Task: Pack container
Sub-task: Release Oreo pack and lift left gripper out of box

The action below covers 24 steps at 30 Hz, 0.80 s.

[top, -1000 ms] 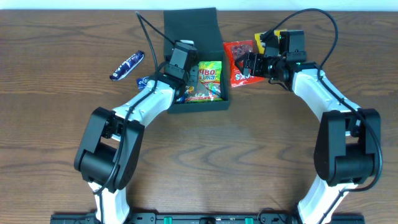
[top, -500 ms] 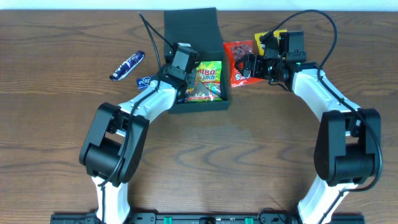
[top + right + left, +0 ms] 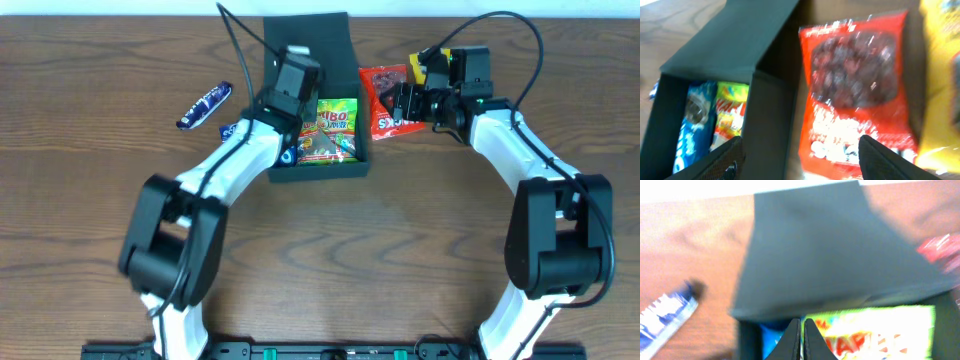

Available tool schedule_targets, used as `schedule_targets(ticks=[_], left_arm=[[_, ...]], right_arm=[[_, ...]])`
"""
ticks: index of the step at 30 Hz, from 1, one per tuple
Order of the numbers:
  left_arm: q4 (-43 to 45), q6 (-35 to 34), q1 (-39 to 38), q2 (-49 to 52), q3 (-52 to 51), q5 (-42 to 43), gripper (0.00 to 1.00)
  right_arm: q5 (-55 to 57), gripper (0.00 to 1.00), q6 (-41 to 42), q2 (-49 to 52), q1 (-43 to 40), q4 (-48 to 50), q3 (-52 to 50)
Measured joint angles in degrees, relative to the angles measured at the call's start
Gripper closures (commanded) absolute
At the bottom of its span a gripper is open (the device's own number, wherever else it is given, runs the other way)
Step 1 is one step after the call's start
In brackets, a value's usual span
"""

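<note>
At the left side of the brown wooden table [image 3: 380, 250] lies a blue and white wrapped snack bar [image 3: 204, 105]. A small blue and white packet [image 3: 232, 130] lies near it, just beside the left arm.

The left gripper [image 3: 802, 339] hangs over the back left part of the container. Its two fingers [image 3: 794, 337] are pressed together and nothing is between them.

The dark green-black square container [image 3: 320, 170] stands at the far middle of the table. Its hinged flap lid [image 3: 308, 40] is open and leans toward the far edge. Inside the container is a green and yellow gummy packet [image 3: 338, 118]. A blue packet [image 3: 690, 125] lies along the left wall.

Just to the right of the container, a red shiny snack bag [image 3: 385, 95] lies flat on the table, close to the right wall. Next to it, further right, is a yellow bag [image 3: 940, 75], partly hidden.

The right gripper [image 3: 802, 160] is above the red bag. Its fingers [image 3: 725, 160] are spread wide apart and hold nothing.
</note>
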Motion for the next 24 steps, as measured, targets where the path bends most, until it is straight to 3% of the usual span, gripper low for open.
schedule_targets(ticks=[4,7,14,24], left_arm=[[-2.51,2.27,1.33,-8.44,1.36,-0.22,0.94],[-6.73,3.04,3.39,-11.39,1.66,-0.17,0.94],[-12.04,3.19,9.20,-11.76,1.62,1.38,0.94],[-12.07,3.15,10.03,-11.76,1.62,5.95,0.92]], right_arm=[[6.91,0.20,-2.49,-0.07,0.11,-1.68,5.51],[14.56,0.23,-3.80,-0.22,0.07,-3.54,8.50],[23.67,0.25,-7.04,-0.35,-1.81,-4.24,9.57],[27.89,0.29,-8.22,6.23,-3.02,-2.12,9.66]])
